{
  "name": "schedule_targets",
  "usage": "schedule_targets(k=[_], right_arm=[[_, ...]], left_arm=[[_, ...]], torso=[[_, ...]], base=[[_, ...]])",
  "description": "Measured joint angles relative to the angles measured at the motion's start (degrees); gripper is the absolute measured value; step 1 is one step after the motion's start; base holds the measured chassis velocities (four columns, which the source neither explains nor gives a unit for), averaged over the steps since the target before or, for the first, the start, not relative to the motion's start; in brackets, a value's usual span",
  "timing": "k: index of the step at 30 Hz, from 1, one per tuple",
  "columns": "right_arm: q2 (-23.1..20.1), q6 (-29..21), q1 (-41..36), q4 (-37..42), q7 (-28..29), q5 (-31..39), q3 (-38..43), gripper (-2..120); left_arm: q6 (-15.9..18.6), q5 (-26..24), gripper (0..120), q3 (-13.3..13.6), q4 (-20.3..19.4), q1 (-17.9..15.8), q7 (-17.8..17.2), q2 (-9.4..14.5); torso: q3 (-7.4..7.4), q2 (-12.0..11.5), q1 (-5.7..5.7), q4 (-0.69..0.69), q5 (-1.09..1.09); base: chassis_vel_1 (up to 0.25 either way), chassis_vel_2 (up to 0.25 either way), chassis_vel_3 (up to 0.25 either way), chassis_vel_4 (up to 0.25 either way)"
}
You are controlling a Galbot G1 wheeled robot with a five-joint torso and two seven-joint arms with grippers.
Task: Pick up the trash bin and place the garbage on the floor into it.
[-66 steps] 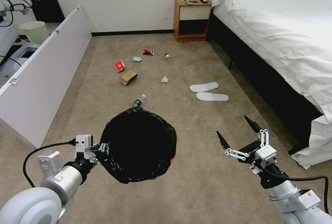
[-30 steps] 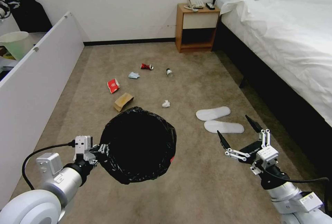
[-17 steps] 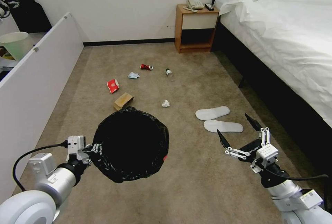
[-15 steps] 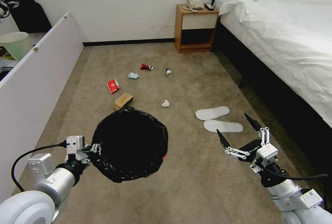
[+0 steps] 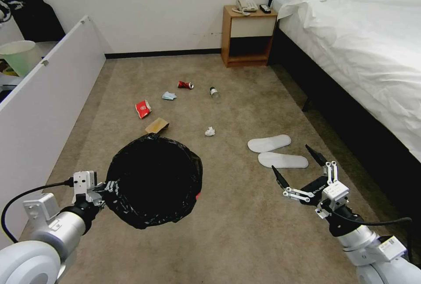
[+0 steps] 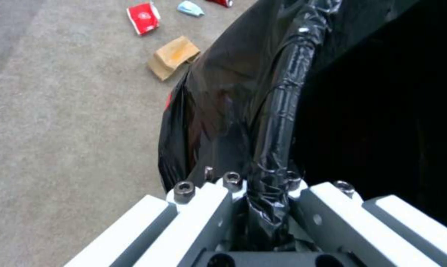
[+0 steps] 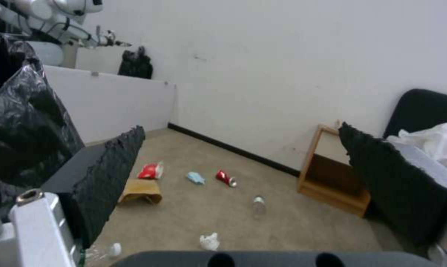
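Observation:
My left gripper [image 5: 107, 186] is shut on the rim of the trash bin [image 5: 153, 181], a black-bagged bin held off the floor [image 5: 245, 240] at lower left. The left wrist view shows the bagged rim [image 6: 278, 122] pinched between the jaws. My right gripper [image 5: 289, 157] hovers open at lower right, near two white slippers [image 5: 269, 143]. Ahead on the carpet lies the garbage: a cardboard piece [image 5: 156, 125], red carton [image 5: 143, 108], mask [image 5: 169, 96], crushed can [image 5: 185, 84], bottle [image 5: 214, 92] and tissue wad [image 5: 210, 132]. A second bottle [image 7: 104, 252] lies close by in the right wrist view.
A bed [image 5: 364, 47] with a dark frame runs along the right. A wooden nightstand [image 5: 247, 34] stands at the far wall. A white panel [image 5: 48, 100] borders the left, with a pale bucket [image 5: 19, 56] behind it. Open carpet lies between my arms.
The camera advanced toward the litter early on. Over the last second my left arm carried the bin left. The right gripper barely shifted and stays open.

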Motion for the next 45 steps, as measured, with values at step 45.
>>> schedule_targets(k=[45], right_arm=[[-2.2, -0.1, 2.9, -3.3, -1.1, 0.7, -2.3, 100]], left_arm=[[-0.4, 2.1, 0, 1.2, 1.0, -0.4, -0.2, -1.9]], torso=[[0.0, 0.0, 0.0, -0.01, 0.0]], base=[[0.017, 0.017, 0.017, 0.017]])
